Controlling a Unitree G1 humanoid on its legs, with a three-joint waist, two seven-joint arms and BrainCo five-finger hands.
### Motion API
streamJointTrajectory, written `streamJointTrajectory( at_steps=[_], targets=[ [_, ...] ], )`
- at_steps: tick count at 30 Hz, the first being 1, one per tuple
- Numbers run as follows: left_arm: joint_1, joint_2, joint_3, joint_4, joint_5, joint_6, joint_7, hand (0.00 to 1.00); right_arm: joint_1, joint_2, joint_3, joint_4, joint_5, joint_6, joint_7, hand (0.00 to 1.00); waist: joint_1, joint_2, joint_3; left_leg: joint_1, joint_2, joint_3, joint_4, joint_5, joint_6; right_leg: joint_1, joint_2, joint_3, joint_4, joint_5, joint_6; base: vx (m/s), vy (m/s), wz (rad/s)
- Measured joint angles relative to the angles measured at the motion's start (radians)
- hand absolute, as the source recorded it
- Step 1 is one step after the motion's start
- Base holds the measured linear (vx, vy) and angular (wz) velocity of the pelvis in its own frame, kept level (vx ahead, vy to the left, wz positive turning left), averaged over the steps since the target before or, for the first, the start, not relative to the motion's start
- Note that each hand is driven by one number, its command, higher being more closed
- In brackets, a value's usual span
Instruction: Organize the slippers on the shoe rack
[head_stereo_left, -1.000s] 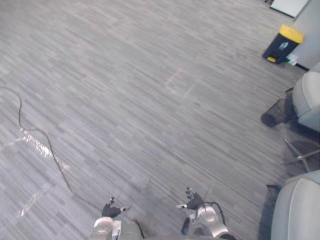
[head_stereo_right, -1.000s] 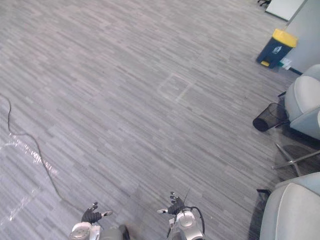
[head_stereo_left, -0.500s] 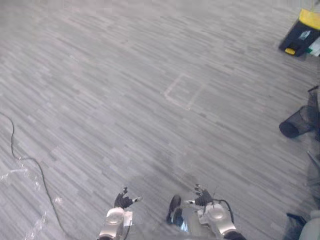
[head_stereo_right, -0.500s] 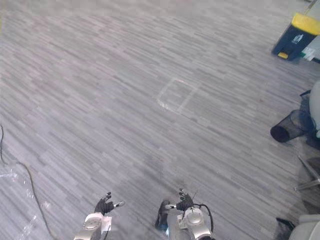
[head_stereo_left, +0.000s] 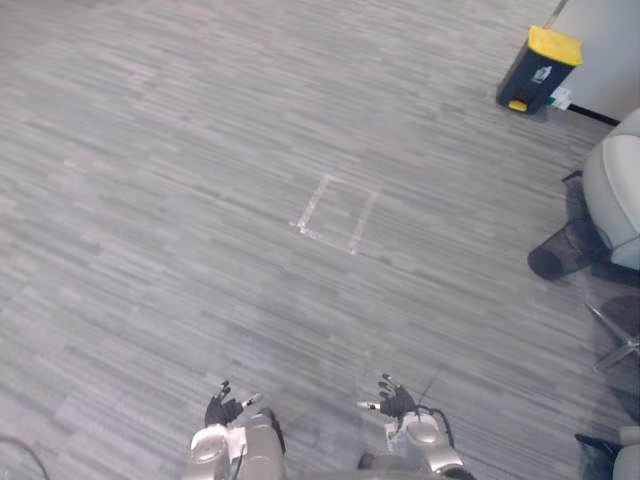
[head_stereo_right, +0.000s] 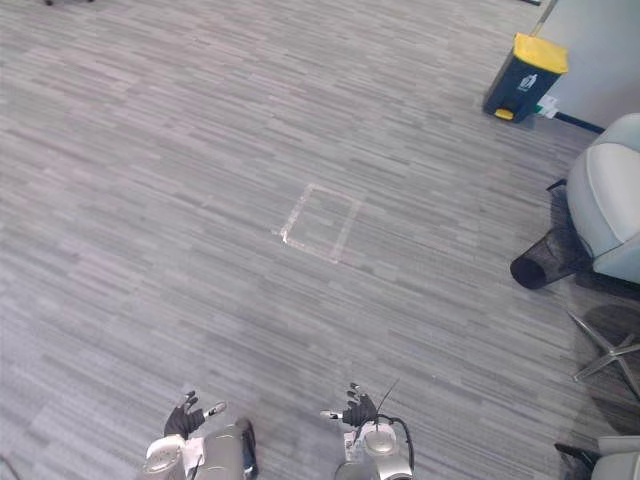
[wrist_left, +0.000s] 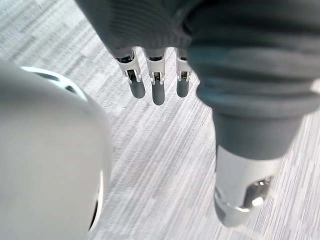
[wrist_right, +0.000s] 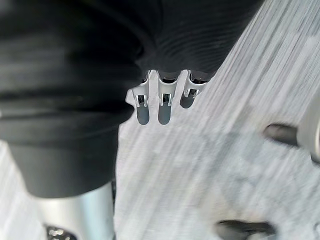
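Grey striped floor (head_stereo_left: 180, 180), seen from above. Near mid-scene, a square outline of pale tape (head_stereo_left: 337, 213) stuck flat on the floor. At the far right, a dark bin (head_stereo_left: 538, 68) with a yellow lid, upright, just beside a pale wall (head_stereo_left: 605, 55). Along the right side, a grey chair (head_stereo_left: 612, 190); against its left flank, a black mesh basket (head_stereo_left: 558, 254) standing upright, touching or just beside the chair, not clear which. Nearer along the same side, metal chair legs (head_stereo_left: 615, 352) on the floor.

At the near edge, left of centre, the left hand (head_stereo_left: 222, 408); level with it and right of centre, the right hand (head_stereo_left: 393, 400), well apart from the other. Both hovering above the floor, palms down, in contact with nothing. On the left, fingers (wrist_left: 157, 90) straight and side by side, thumb (wrist_left: 242, 195) set well apart: spread wide, empty. On the right, right fingers (wrist_right: 162, 107) likewise straight and close together, pointing toward the floor, empty.
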Motion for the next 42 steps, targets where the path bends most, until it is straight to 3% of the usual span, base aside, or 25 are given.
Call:
streamJointTrajectory(
  at_steps=[3, 5, 7, 8, 10, 11, 12, 15, 16, 18, 21, 24, 26, 27, 29, 31, 32, 34, 35, 36, 37, 38, 39, 40, 42],
  targets=[
    [0.029, 0.01, -0.015, -0.004, -0.006, -0.002, 0.004, 0.0, 0.0, -0.001, 0.0, -0.002, 0.017, 0.001, 0.007, 0.0, -0.009, 0.017, 0.001, 0.169, -0.019, 0.043, -0.105, -0.021, -0.001, -0.104, -0.043, -0.11, 0.212, -0.057, -0.085, 0.41, 0.15, -0.26],
    [0.021, 0.008, -0.023, -0.017, -0.006, -0.002, 0.003, 0.0, -0.018, -0.003, 0.0, -0.012, 0.016, 0.001, 0.006, 0.0, -0.03, 0.037, 0.009, 0.234, -0.01, 0.046, -0.186, -0.014, -0.012, -0.174, -0.01, -0.234, 0.061, -0.118, -0.123, 0.51, 0.03, -0.03],
    [0.012, 0.004, -0.033, -0.019, -0.003, -0.002, 0.001, 0.0, -0.02, -0.01, 0.0, -0.021, 0.016, 0.001, 0.006, 0.0, -0.036, 0.05, 0.017, 0.26, 0.002, 0.045, -0.216, -0.012, -0.016, -0.203, 0.031, -0.25, -0.112, -0.11, -0.124, 0.4, -0.072, 0.13],
    [-0.009, 0.007, -0.053, -0.019, -0.001, -0.002, 0.0, 0.0, -0.023, -0.018, 0.0, -0.03, 0.016, 0.0, 0.004, 0.0, -0.042, 0.055, 0.021, 0.29, 0.009, 0.042, -0.26, -0.001, -0.036, -0.219, 0.084, -0.241, -0.424, -0.001, -0.109, 0.43, -0.128, 0.23],
    [-0.021, 0.012, -0.061, -0.019, 0.006, -0.003, -0.001, 0.0, -0.014, -0.019, 0.001, -0.025, 0.016, 0.001, 0.003, 0.0, -0.042, 0.025, 0.021, 0.338, -0.016, 0.031, -0.299, 0.004, -0.058, -0.203, 0.095, -0.217, -0.639, 0.131, -0.106, 0.43, -0.167, 0.27],
    [-0.02, 0.014, -0.06, -0.013, 0.009, -0.002, -0.001, 0.0, -0.003, -0.023, 0.001, -0.026, 0.015, 0.0, 0.002, 0.0, -0.047, 0.012, 0.019, 0.38, -0.028, 0.012, -0.312, -0.012, -0.087, -0.184, 0.096, -0.179, -0.652, 0.262, -0.154, 0.52, -0.199, 0.17],
    [-0.039, -0.013, -0.065, 0.017, 0.02, -0.002, 0.001, 0.0, -0.021, -0.04, -0.001, -0.02, 0.014, 0.002, -0.002, 0.0, -0.048, 0.054, 0.02, 0.411, 0.008, -0.013, -0.31, -0.012, -0.09, -0.198, 0.119, -0.17, -0.552, 0.239, -0.175, 0.51, -0.181, 0.1],
    [-0.057, -0.048, -0.102, 0.033, 0.052, -0.003, -0.003, 0.0, -0.025, -0.055, -0.039, -0.017, 0.013, 0.002, -0.006, 0.0, -0.05, 0.105, 0.004, 0.336, 0.075, -0.124, -0.086, 0.023, -0.137, -0.22, 0.135, -0.185, -0.391, 0.083, -0.19, 0.54, -0.186, -0.03],
    [-0.065, -0.051, -0.102, 0.047, 0.058, -0.001, -0.003, 0.0, -0.023, -0.062, -0.04, -0.02, 0.013, 0.002, -0.005, 0.0, -0.053, 0.107, 0.004, 0.276, 0.097, -0.152, 0.058, 0.077, -0.182, -0.202, 0.135, -0.193, -0.37, 0.055, -0.198, 0.5, -0.162, 0.05],
    [-0.074, -0.054, -0.102, 0.059, 0.061, 0.001, -0.004, 0.0, -0.015, -0.063, -0.034, -0.018, 0.015, 0.005, -0.006, 0.0, -0.055, 0.115, 0.01, 0.169, 0.164, -0.145, 0.339, 0.226, -0.214, -0.104, 0.166, -0.19, -0.425, 0.018, -0.213, 0.47, -0.118, 0.01],
    [-0.075, -0.047, -0.097, 0.056, 0.067, 0.0, -0.003, 0.0, -0.011, -0.053, -0.036, -0.013, 0.016, 0.006, -0.009, 0.0, -0.04, 0.107, 0.018, 0.035, 0.203, -0.029, 0.526, 0.077, -0.141, 0.03, 0.191, -0.169, -0.542, 0.016, -0.211, 0.39, -0.027, -0.17],
    [-0.071, -0.045, -0.088, 0.026, 0.066, -0.001, -0.003, 0.0, -0.016, -0.038, -0.063, -0.012, 0.015, 0.011, -0.015, 0.0, -0.029, 0.094, 0.026, -0.101, 0.16, 0.045, 0.272, 0.015, -0.09, 0.121, 0.183, -0.138, -0.623, 0.016, -0.183, 0.43, 0.125, -0.33],
    [-0.071, -0.042, -0.078, 0.017, 0.067, -0.001, -0.003, 0.0, -0.032, -0.035, -0.076, 0.0, 0.013, 0.011, -0.023, 0.0, -0.025, 0.085, 0.033, -0.136, 0.111, 0.029, -0.021, 0.074, -0.072, 0.154, 0.159, -0.11, -0.634, -0.004, -0.134, 0.37, 0.254, -0.53],
    [-0.073, -0.035, -0.057, 0.016, 0.065, -0.001, -0.002, 0.0, -0.037, -0.032, -0.076, 0.014, 0.013, 0.01, -0.029, 0.0, -0.015, 0.067, 0.038, -0.105, 0.067, 0.018, -0.12, 0.214, -0.052, 0.183, 0.124, -0.079, -0.636, -0.022, -0.095, 0.4, 0.257, -0.44],
    [-0.069, -0.017, -0.048, 0.012, 0.063, -0.003, 0.004, 0.0, -0.029, -0.018, -0.065, 0.024, 0.01, 0.011, -0.03, 0.0, -0.021, 0.033, 0.016, -0.067, 0.031, 0.06, -0.125, 0.191, -0.032, 0.219, 0.107, -0.112, -0.701, 0.03, -0.064, 0.39, 0.139, -0.23],
    [-0.066, 0.004, -0.043, 0.014, 0.055, 0.003, 0.003, 0.0, -0.025, 0.003, -0.065, 0.024, 0.01, 0.01, -0.031, 0.0, -0.004, 0.027, 0.014, -0.097, 0.059, 0.058, 0.008, 0.148, -0.016, 0.262, 0.111, -0.148, -0.749, 0.096, -0.084, 0.41, 0.128, -0.24],
    [-0.062, 0.005, -0.02, 0.021, 0.055, 0.004, 0.0, 0.0, -0.033, 0.011, -0.066, 0.026, 0.01, 0.01, -0.032, 0.0, 0.005, 0.023, 0.017, -0.144, 0.07, 0.056, 0.133, 0.126, -0.017, 0.268, 0.095, -0.144, -0.698, 0.1, -0.081, 0.38, 0.22, -0.21],
    [-0.045, -0.022, -0.023, 0.022, 0.055, 0.007, -0.002, 0.0, 0.0, -0.004, -0.068, 0.021, 0.01, 0.007, -0.032, 0.0, 0.001, 0.052, -0.017, -0.111, 0.043, 0.012, 0.0, 0.104, -0.005, 0.228, 0.084, -0.143, -0.577, 0.063, -0.044, 0.24, 0.228, -0.12],
    [-0.034, -0.019, -0.037, 0.029, 0.056, 0.005, -0.006, 0.0, 0.003, -0.003, -0.07, 0.032, 0.011, 0.006, -0.032, 0.0, 0.007, 0.041, -0.022, -0.081, 0.019, 0.019, -0.008, 0.032, 0.0, 0.178, 0.026, -0.124, -0.4, -0.007, 0.007, 0.28, 0.213, 0.07],
    [-0.044, 0.009, -0.055, 0.043, 0.056, 0.009, -0.005, 0.0, 0.0, 0.001, -0.073, 0.034, 0.011, 0.01, -0.029, 0.0, 0.0, 0.018, -0.021, -0.047, -0.015, 0.021, -0.014, 0.011, 0.012, 0.11, -0.032, -0.102, -0.232, -0.015, 0.012, 0.38, 0.247, 0.14],
    [-0.045, 0.015, -0.062, 0.045, 0.056, 0.015, -0.006, 0.0, 0.005, 0.005, -0.072, 0.035, 0.011, 0.015, -0.026, 0.0, 0.0, 0.0, -0.021, -0.015, -0.039, 0.03, -0.029, 0.0, 0.015, 0.06, -0.073, -0.076, -0.108, 0.019, 0.002, 0.36, 0.156, 0.14],
    [-0.034, 0.019, -0.062, 0.045, 0.056, 0.019, -0.003, 0.0, 0.008, 0.006, -0.073, 0.038, 0.011, 0.021, -0.023, 0.0, -0.001, -0.004, -0.016, 0.051, -0.062, 0.034, -0.058, -0.012, 0.022, 0.005, -0.113, -0.049, 0.043, 0.129, -0.017, 0.39, 0.158, -0.06],
    [-0.022, 0.02, -0.062, 0.042, 0.054, 0.019, -0.001, 0.0, 0.002, 0.007, -0.075, 0.036, 0.011, 0.02, -0.023, 0.0, -0.007, 0.008, -0.008, 0.101, -0.064, 0.038, -0.089, -0.02, 0.027, -0.033, -0.115, -0.031, 0.135, 0.109, -0.024, 0.43, 0.121, -0.04],
    [-0.019, 0.021, -0.065, 0.041, 0.055, 0.019, -0.002, 0.0, -0.006, 0.007, -0.074, 0.036, 0.01, 0.02, -0.022, 0.0, -0.02, 0.01, -0.009, 0.161, -0.065, 0.036, -0.138, -0.02, 0.026, -0.071, -0.088, -0.039, 0.195, 0.02, -0.043, 0.44, 0.106, 0.01],
    [-0.022, 0.02, -0.074, 0.041, 0.057, 0.018, -0.003, 0.0, -0.012, 0.002, -0.071, 0.034, 0.01, 0.019, -0.022, 0.0, -0.035, 0.026, -0.008, 0.24, -0.051, 0.036, -0.217, -0.012, 0.015, -0.142, -0.004, -0.089, 0.154, -0.097, -0.111, 0.45, 0.057, 0.11]
  ],
)
